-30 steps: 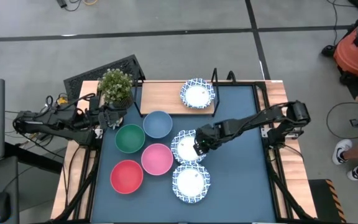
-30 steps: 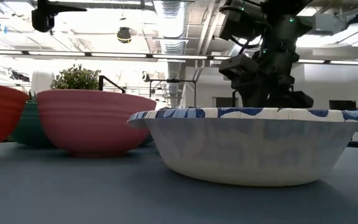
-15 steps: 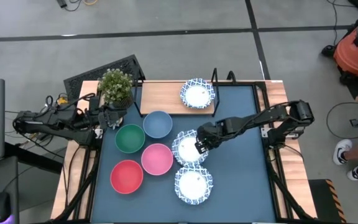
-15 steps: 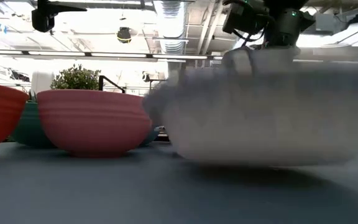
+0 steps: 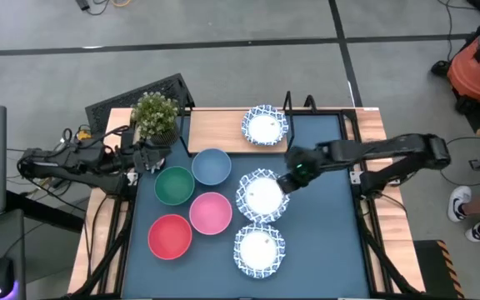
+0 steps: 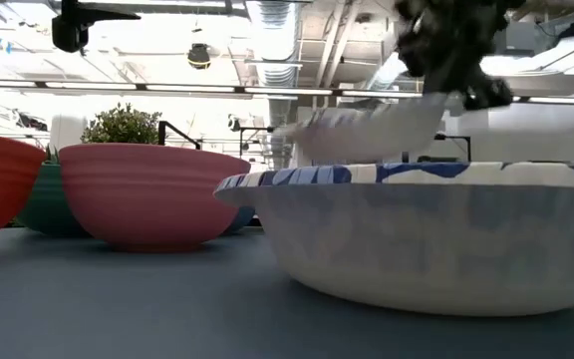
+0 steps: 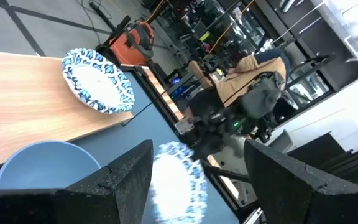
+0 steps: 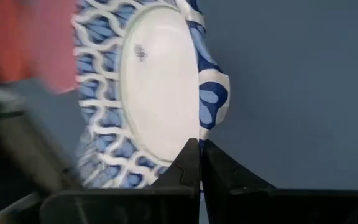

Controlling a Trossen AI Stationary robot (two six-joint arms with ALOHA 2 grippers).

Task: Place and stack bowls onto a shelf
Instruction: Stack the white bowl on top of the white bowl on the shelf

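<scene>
My right gripper (image 5: 288, 180) is shut on a white bowl with a blue pattern (image 5: 262, 195), held above the blue mat. In the low view this bowl (image 6: 365, 132) hangs tilted under the gripper (image 6: 436, 95). A second patterned bowl (image 5: 259, 248) rests on its base on the mat nearer the front. A third patterned bowl (image 5: 265, 125) sits on the light-wood shelf (image 5: 219, 133). The blue (image 5: 212, 166), green (image 5: 174, 185), pink (image 5: 210, 212) and red (image 5: 170, 237) bowls stand on the mat. My left gripper (image 5: 146, 158) waits open at the left by the plant. My right gripper pinches the patterned bowl's rim (image 8: 211, 127) between its two fingers, on the side of the bowl toward the table's right (image 5: 282, 185). The fingers come from the right, slanting down. The bowl is lifted clear of the mat and tilted.
A potted green plant (image 5: 155, 117) stands at the shelf's left end, beside my left gripper. The shelf board is bare between the plant and the patterned bowl. The mat is bare along its right edge. A black wire frame (image 5: 288, 102) rises at the shelf's right end.
My right gripper has risen and gone toward the table's right edge, lifting the patterned bowl clear of the mat and tilting it. The patterned bowl nearest the front has slid a little toward the near edge.
</scene>
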